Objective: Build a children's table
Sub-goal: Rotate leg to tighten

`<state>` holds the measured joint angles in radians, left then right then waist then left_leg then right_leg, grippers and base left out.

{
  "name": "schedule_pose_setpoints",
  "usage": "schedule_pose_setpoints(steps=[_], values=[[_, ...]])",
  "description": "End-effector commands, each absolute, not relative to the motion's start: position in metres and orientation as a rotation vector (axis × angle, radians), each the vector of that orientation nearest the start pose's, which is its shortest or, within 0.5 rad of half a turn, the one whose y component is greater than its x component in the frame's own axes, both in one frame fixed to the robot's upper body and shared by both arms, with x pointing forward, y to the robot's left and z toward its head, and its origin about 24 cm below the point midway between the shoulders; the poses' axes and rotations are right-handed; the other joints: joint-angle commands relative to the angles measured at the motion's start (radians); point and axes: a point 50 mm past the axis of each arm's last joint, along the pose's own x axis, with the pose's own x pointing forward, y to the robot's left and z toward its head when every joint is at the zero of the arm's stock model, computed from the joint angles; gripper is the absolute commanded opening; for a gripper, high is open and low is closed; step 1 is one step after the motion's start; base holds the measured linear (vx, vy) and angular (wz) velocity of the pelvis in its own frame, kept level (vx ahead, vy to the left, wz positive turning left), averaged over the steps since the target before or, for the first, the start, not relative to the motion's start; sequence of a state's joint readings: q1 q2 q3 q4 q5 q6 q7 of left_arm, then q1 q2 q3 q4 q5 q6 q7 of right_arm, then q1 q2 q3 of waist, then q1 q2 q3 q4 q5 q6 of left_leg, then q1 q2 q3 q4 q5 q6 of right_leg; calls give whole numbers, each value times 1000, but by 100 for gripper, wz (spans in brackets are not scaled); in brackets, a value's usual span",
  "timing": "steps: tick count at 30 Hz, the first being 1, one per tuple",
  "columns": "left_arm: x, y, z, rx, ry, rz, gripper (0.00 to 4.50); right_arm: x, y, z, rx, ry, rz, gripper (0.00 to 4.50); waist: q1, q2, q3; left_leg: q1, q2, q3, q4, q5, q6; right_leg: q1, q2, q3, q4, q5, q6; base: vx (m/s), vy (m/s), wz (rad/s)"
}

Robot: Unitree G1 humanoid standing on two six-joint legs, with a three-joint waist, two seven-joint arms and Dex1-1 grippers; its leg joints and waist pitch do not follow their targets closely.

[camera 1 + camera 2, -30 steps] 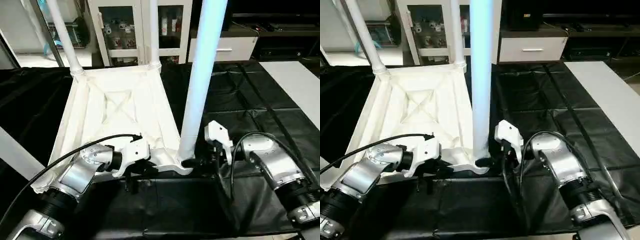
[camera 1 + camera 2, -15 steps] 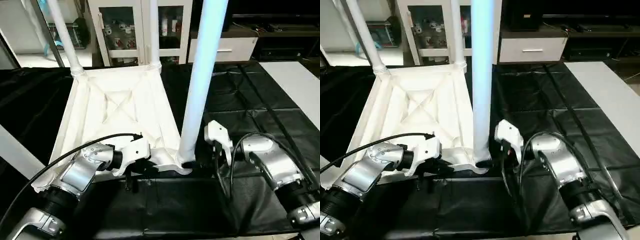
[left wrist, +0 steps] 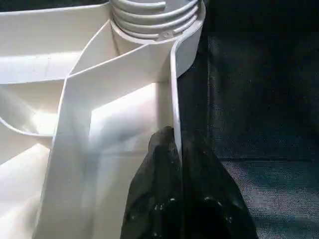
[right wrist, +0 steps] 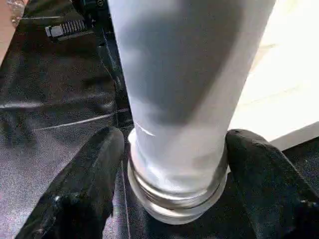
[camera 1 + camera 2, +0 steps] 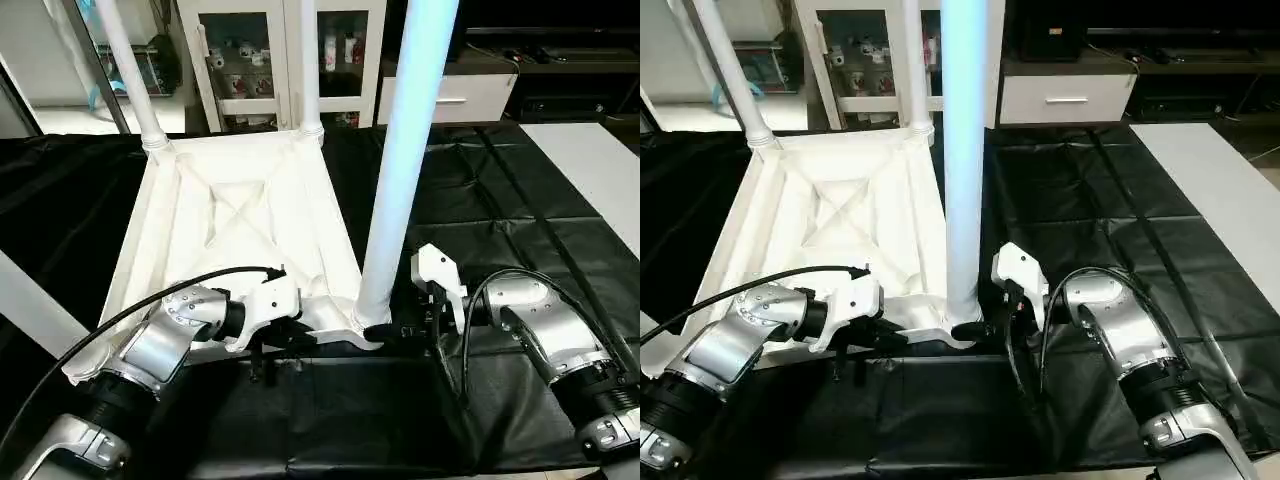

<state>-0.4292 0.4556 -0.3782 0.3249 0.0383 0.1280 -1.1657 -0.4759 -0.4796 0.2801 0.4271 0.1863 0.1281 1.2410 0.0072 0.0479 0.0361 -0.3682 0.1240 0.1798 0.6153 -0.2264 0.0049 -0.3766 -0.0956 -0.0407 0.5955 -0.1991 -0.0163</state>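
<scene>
The white plastic rectangular tabletop [image 5: 240,240] lies upside down, ribbed underside up, on the black-draped work table [image 5: 500,200]. Two long white tubular legs [image 5: 130,75] stand in its far corner sockets, well beyond both pincers.

The left gripper [image 3: 178,149] is clenched on the thin rim wall of the top's near edge, one black finger [image 3: 159,164] on each face of it, with a ribbed corner socket just ahead of its tips. It appears to be steadying the top.

The right gripper [image 4: 172,174] straddles the third white tubular leg [image 5: 405,150], which stands upright in the near corner socket [image 5: 365,325]. Its fingers [image 4: 89,179] sit on either side of the leg's ringed foot; a thin gap shows on one side, so the hold looks loose rather than firm.

The step in hand seems to be seating this third leg. Next, the right gripper probably needs to close on the tube again and turn or press it home while the left keeps the top from shifting; the fourth leg already stands in the near left corner.
</scene>
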Motion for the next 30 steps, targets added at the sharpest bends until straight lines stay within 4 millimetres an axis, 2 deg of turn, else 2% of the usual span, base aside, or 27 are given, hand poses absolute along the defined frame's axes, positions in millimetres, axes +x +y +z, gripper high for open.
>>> schedule_pose_setpoints(steps=[1,4,9,15,18,19,20,21,23,24,27,30], values=[[279,140,26,555,558,-1378,0,292,-150,56,-272,395,1403,304,-3,-5,-42,14,108,-42,-104,-283,26,24,-68,43,-65,-177,-265,0,0,0],[279,139,26,554,557,-1378,0,291,-149,56,-267,395,1408,278,-2,-5,-42,13,108,-42,-104,-274,29,25,-67,43,-63,-159,-268,0,0,0],[279,139,25,550,557,-1374,0,290,-149,54,-260,398,1408,275,-3,-6,-40,14,108,-41,-106,-293,24,23,-67,44,-66,-187,-263,0,0,0],[279,140,24,541,559,-1357,0,287,-151,50,-246,396,1368,274,-2,-4,-41,14,108,-41,-107,-289,22,23,-67,44,-66,-167,-261,0,0,0],[286,137,25,509,538,-1301,0,302,-149,46,-263,347,1165,274,-8,-8,-37,12,106,-42,-110,-322,4,19,-68,45,-72,-236,-249,0,0,0],[289,134,26,497,525,-1278,0,305,-148,44,-257,339,1110,274,-13,-6,-33,15,103,-42,-110,-365,-15,11,-68,47,-77,-306,-235,0,0,0],[293,132,28,483,512,-1251,0,309,-147,43,-248,333,1058,272,-16,-10,-33,17,102,-44,-109,-381,-24,10,-69,46,-80,-340,-226,0,0,0],[295,131,28,475,504,-1237,0,310,-147,42,-242,329,1031,270,-20,-9,-32,15,100,-51,-111,-405,-38,10,-71,46,-83,-399,-202,0,0,0],[304,123,32,445,471,-1191,0,316,-142,40,-188,307,919,265,-31,-11,-30,13,102,-55,-113,-442,-45,4,-70,47,-88,-444,-181,0,0,0],[311,118,33,425,458,-1155,0,319,-138,38,-146,295,849,265,-37,-11,-29,17,99,-56,-112,-467,-55,-3,-69,47,-91,-479,-167,0,0,0],[319,111,35,421,436,-1120,0,326,-131,36,-119,274,716,263,-43,-12,-30,11,97,-60,-114,-470,-62,-3,-72,45,-96,-496,-146,0,0,0],[325,105,38,422,423,-1094,0,334,-127,35,-93,262,566,262,-46,-11,-29,15,97,-57,-113,-471,-58,-11,-72,47,-100,-498,-146,0,0,0]])
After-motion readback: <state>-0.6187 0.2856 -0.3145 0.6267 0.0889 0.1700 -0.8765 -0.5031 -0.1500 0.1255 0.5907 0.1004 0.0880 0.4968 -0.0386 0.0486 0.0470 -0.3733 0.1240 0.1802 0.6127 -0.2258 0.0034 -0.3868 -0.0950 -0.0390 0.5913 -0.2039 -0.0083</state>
